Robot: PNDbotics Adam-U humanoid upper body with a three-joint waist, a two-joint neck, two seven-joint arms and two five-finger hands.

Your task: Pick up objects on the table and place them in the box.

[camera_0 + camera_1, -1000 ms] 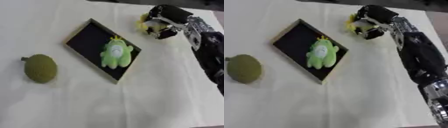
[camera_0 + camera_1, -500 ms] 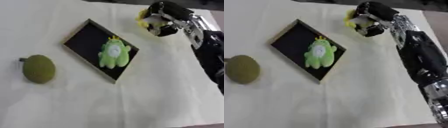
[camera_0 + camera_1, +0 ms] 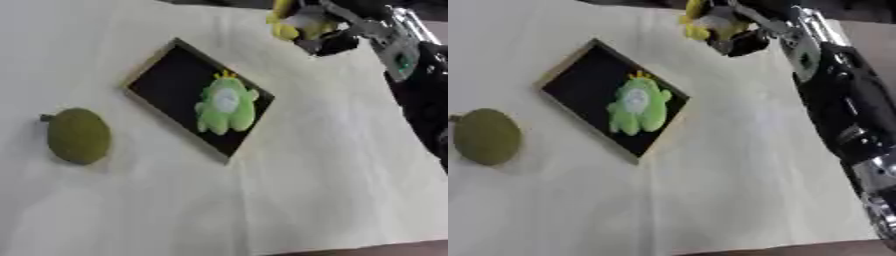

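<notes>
The yellow toy [image 3: 702, 22] was grasped in the curled fingers of the right hand [image 3: 741, 30], which had been carried farther up the desk [image 3: 332, 165] than a second before. The green frog [image 3: 225, 104] lay unmoved in the box [image 3: 166, 82]; the olive fruit [image 3: 77, 136] remained outside.

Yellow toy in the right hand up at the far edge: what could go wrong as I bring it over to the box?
The yellow toy shows only partly past the right hand, so it may slip out on the way. The green plush already fills the box's near end; dropped there, the toy could roll over the low rim. The arm crosses the table's right side and could nudge the box.
</notes>
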